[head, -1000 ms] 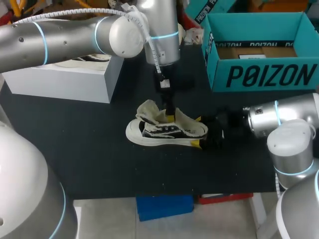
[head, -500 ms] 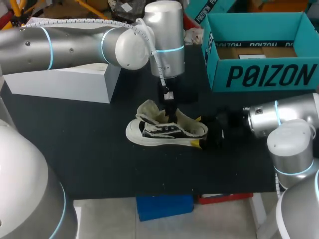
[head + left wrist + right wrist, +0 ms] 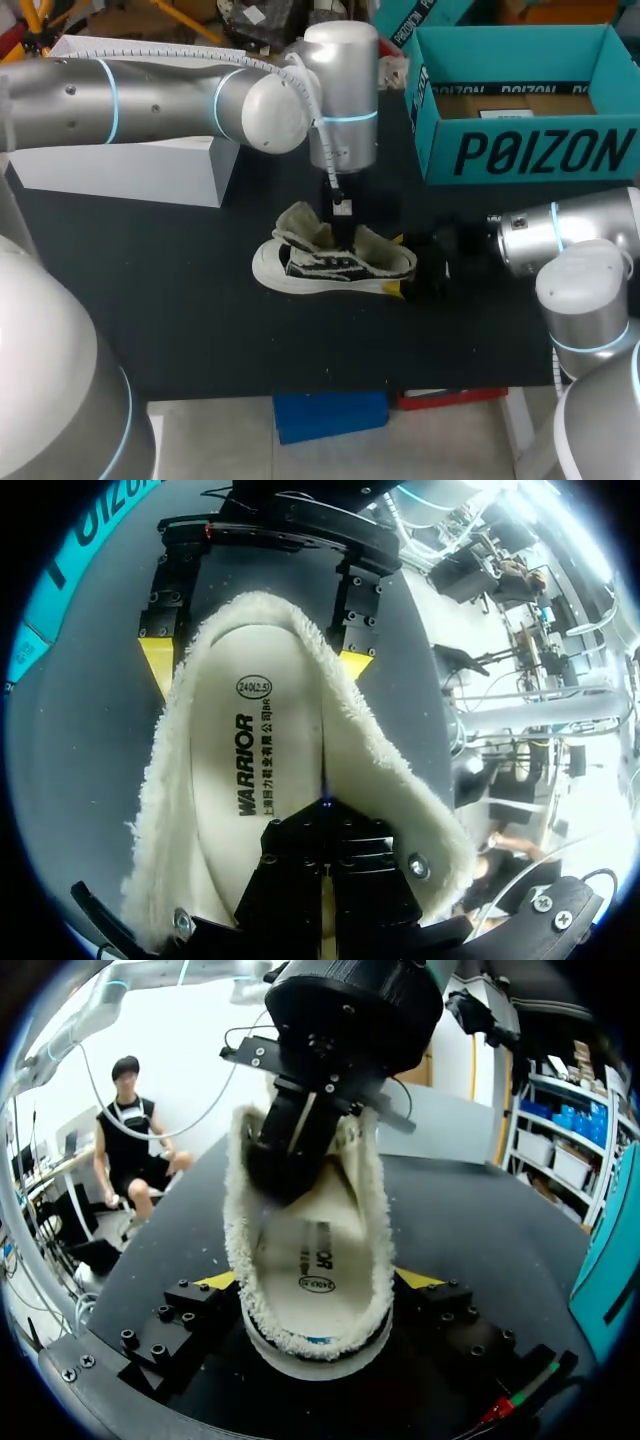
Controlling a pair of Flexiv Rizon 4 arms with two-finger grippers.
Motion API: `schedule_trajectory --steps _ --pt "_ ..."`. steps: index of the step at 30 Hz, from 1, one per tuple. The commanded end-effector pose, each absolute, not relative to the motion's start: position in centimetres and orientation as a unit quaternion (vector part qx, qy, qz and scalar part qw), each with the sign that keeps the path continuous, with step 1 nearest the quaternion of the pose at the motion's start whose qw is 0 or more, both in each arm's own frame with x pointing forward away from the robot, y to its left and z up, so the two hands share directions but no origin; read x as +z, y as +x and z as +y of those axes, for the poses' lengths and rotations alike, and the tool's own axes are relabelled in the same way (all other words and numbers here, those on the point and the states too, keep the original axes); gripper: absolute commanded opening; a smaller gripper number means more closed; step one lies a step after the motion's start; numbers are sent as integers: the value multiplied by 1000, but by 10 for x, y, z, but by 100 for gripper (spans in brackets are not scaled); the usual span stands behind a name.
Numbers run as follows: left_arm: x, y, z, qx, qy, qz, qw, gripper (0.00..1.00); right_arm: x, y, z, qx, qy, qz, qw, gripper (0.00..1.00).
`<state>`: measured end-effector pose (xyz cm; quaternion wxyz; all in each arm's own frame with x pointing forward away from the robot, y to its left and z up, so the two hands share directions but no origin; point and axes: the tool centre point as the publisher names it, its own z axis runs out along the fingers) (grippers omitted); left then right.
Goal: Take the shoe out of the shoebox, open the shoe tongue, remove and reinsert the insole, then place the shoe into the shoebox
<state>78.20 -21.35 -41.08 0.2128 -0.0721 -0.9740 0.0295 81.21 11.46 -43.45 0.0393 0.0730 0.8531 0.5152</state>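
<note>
A white shoe (image 3: 335, 262) with black stripes and fleecy lining lies on its sole mid-table, toe to the left. My right gripper (image 3: 396, 265) clasps its heel from both sides; its yellow tips press the heel's flanks in the right wrist view, with the right gripper (image 3: 318, 1280) around the shoe (image 3: 310, 1330). My left gripper (image 3: 343, 226) reaches down from above into the shoe's opening, fingers shut. In the left wrist view the left gripper (image 3: 325, 825) rests over the white insole (image 3: 245, 780), which lies flat inside. The teal shoebox (image 3: 520, 150) stands open at back right.
A white box (image 3: 130, 165) sits at the back left, under my left arm. The black table (image 3: 180, 320) has free room in front of and left of the shoe. A blue crate (image 3: 330, 412) is below the front edge.
My left arm has swung to the right and its wrist has come lower over the shoe's opening. The shoe and my right gripper have stayed put.
</note>
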Motion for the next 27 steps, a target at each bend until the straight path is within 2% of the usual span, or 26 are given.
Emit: schedule_trajectory --steps 1,13,14,16,18,23,27 --pt "-419 778 -215 20 -69 -976 206 0 -436 813 116 515 74 853 39 0" --pt "-424 777 -216 8 -56 -982 181 0 -436 813 116 515 74 853 39 0" --pt "-424 777 -216 10 -55 -982 181 15 -436 813 116 515 74 853 39 0" --pt "-424 777 -216 11 -54 -982 180 36 -436 813 116 515 74 853 39 0" --pt "-425 777 -215 13 -51 -983 178 45 -436 813 116 515 74 853 39 0" --pt "-428 778 -214 8 -44 -986 158 40 -436 813 116 515 74 853 39 0" --pt "-432 779 -214 -8 -34 -993 110 36 -436 813 116 515 74 853 39 0"
